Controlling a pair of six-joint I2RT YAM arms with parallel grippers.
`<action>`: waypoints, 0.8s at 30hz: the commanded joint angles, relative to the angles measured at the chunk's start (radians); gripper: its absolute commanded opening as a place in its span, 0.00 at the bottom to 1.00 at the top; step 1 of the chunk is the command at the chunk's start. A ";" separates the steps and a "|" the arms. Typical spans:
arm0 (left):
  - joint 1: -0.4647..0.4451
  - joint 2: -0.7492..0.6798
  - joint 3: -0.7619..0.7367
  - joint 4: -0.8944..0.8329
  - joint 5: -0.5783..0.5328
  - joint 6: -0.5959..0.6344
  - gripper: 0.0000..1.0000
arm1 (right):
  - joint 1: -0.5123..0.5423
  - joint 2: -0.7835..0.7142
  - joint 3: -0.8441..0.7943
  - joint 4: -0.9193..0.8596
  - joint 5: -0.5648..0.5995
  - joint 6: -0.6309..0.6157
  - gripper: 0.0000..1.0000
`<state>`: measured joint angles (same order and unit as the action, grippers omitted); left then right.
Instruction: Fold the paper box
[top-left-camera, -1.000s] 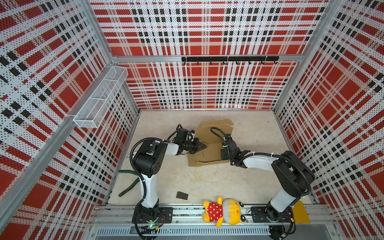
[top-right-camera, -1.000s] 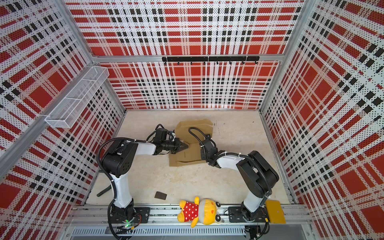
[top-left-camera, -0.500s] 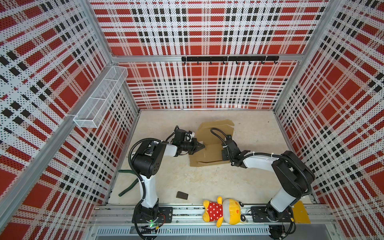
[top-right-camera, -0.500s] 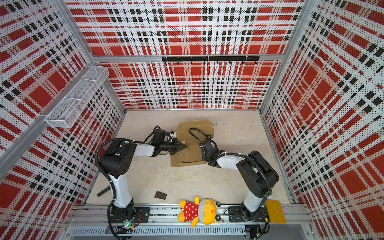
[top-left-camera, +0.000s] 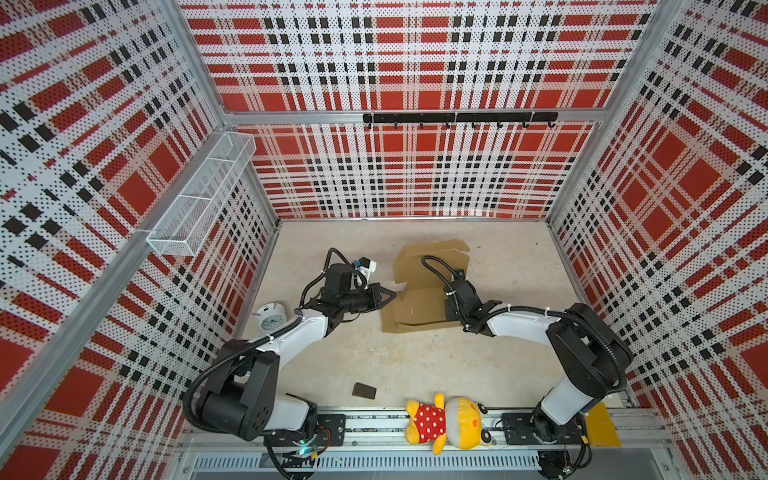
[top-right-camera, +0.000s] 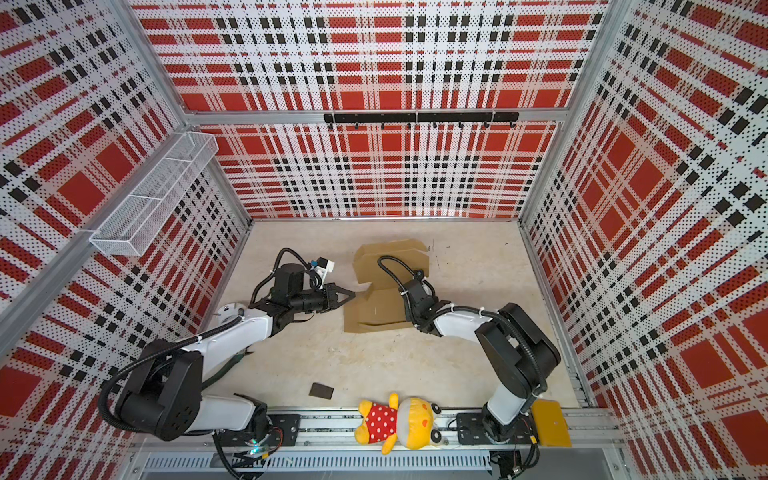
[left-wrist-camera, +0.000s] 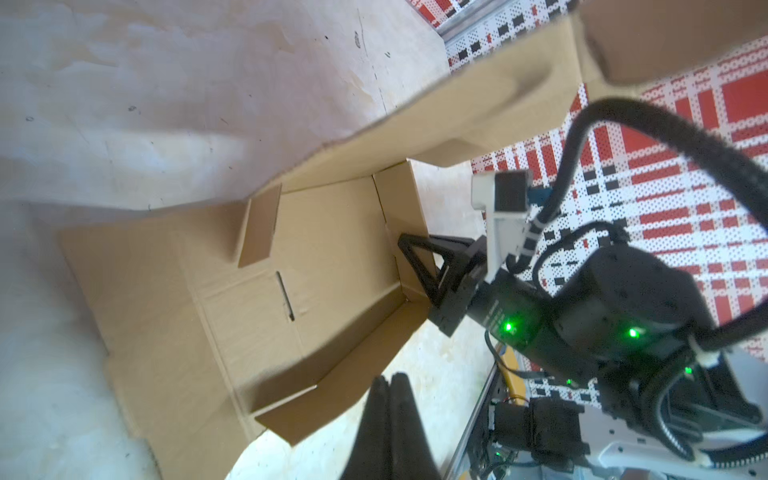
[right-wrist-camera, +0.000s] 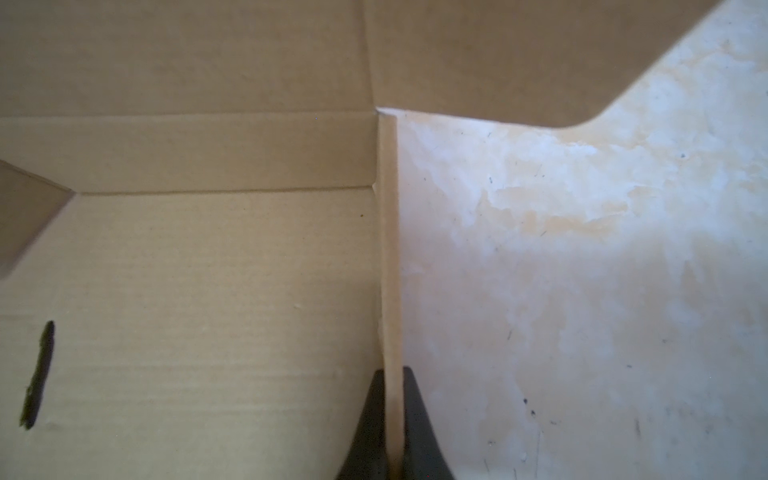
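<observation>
The paper box (top-left-camera: 415, 309) (top-right-camera: 374, 311) of plain brown cardboard lies half formed mid-table, its rear lid flap raised and its side walls partly up. My right gripper (top-left-camera: 449, 309) (right-wrist-camera: 392, 374) is shut on the box's upright right side wall, which the right wrist view shows pinched between the fingertips. From the left wrist view the box's inside (left-wrist-camera: 324, 257) is visible, with that right gripper (left-wrist-camera: 415, 257) at its far wall. My left gripper (top-left-camera: 392, 294) (left-wrist-camera: 390, 376) is shut with nothing in it, tips just beside the box's left side flap.
A white alarm clock (top-left-camera: 269, 320) stands by the left wall behind the left arm. A small dark brown block (top-left-camera: 364, 390) and a plush toy (top-left-camera: 444, 424) lie near the front rail. A wire basket (top-left-camera: 199, 199) hangs on the left wall.
The left arm's elbow has dropped low toward the front left, uncovering the clock, and its shut gripper has drawn back a little from the box. The right arm keeps its hold.
</observation>
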<state>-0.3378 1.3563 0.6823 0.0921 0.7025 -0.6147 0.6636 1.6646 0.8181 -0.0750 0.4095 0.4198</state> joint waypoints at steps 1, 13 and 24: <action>-0.012 -0.082 -0.051 -0.090 0.001 0.120 0.00 | 0.006 -0.036 0.028 0.011 0.025 0.019 0.00; -0.097 -0.215 -0.018 -0.329 0.007 0.598 0.00 | 0.006 -0.065 0.032 -0.010 0.032 0.018 0.00; -0.215 -0.155 0.059 -0.607 -0.205 1.147 0.00 | 0.006 -0.052 0.028 0.003 0.009 0.020 0.00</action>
<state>-0.5385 1.1740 0.7296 -0.4442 0.5659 0.3790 0.6647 1.6295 0.8303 -0.1150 0.4194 0.4198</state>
